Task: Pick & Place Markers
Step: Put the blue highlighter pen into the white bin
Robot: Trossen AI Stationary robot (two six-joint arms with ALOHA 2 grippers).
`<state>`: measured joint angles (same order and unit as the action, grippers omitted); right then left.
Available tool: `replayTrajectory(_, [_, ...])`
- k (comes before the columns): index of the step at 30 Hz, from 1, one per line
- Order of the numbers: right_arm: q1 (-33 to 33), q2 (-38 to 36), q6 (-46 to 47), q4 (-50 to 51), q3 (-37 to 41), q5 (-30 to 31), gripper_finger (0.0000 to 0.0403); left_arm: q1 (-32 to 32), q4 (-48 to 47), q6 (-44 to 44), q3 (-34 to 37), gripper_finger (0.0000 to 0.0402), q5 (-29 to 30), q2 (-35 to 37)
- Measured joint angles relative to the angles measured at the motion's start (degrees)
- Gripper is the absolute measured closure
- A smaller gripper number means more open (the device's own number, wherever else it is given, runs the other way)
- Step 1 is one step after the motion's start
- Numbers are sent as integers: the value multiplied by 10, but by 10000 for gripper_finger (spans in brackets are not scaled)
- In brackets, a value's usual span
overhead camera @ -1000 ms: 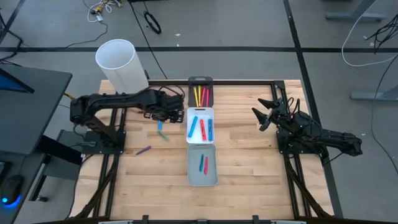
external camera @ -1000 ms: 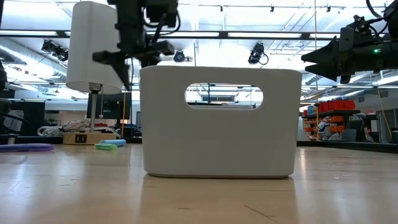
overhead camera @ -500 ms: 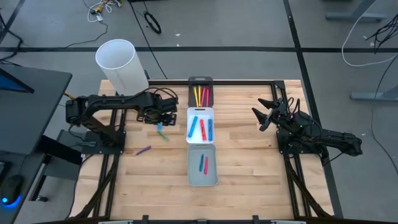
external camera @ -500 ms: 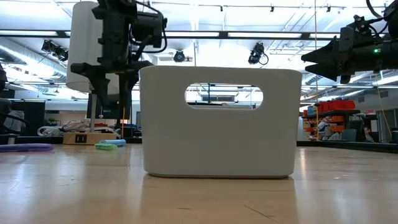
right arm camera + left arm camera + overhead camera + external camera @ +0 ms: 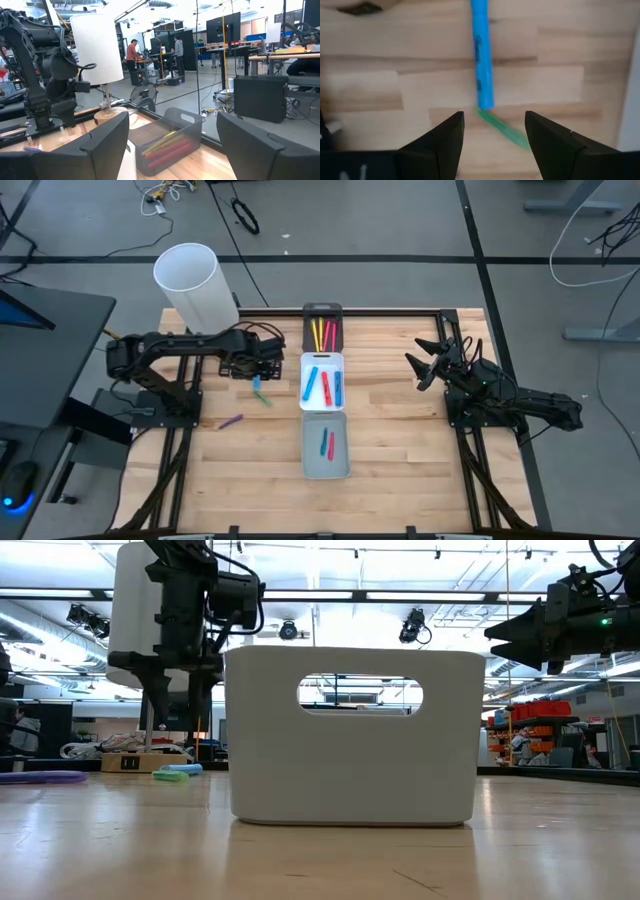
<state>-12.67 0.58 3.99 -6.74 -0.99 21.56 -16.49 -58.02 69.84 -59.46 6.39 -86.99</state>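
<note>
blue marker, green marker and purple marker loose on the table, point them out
blue marker (image 5: 481, 55), left wrist view, middle of its barrel
green marker (image 5: 502, 128), left wrist view, middle of the part showing
purple marker (image 5: 231, 421), high view, middle of its length

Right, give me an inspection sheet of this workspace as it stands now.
Surface: wooden table, bare boards around the trays.
Job's things: blue marker and green marker touching end to end on the wood, purple marker apart; others sorted in the black tray, white tray and grey tray.
Clutter: white cylinder at the far left corner.
Grippers: left gripper open above the blue and green markers; right gripper open, waiting.
Cables: loose on the floor.
Surroundings: people standing far behind.
</note>
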Motion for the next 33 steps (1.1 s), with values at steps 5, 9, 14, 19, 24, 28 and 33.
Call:
replayTrajectory(5, [0, 0, 0, 0, 0, 0, 101, 2, -1, 0, 0, 186, 34, -4])
replayTrajectory(9, [0, 0, 0, 0, 0, 0, 101, 3, -10, -4, 0, 186, 48, -18])
replayTrajectory(14, [0, 0, 0, 0, 0, 0, 101, -2, 44, -5, 37, 186, 37, -27])
replayTrajectory(19, [0, 0, 0, 0, 0, 0, 101, -2, 128, -6, 92, 186, 22, -28])
replayTrajectory(24, [0, 0, 0, 0, 0, 0, 101, -5, 181, -6, 119, 186, 12, -37])
replayTrajectory(28, [0, 0, 0, 0, 0, 0, 101, -8, 193, -17, 122, 186, -2, -64])
replayTrajectory(33, [0, 0, 0, 0, 0, 0, 101, -10, 206, -28, 120, 186, -8, -73])
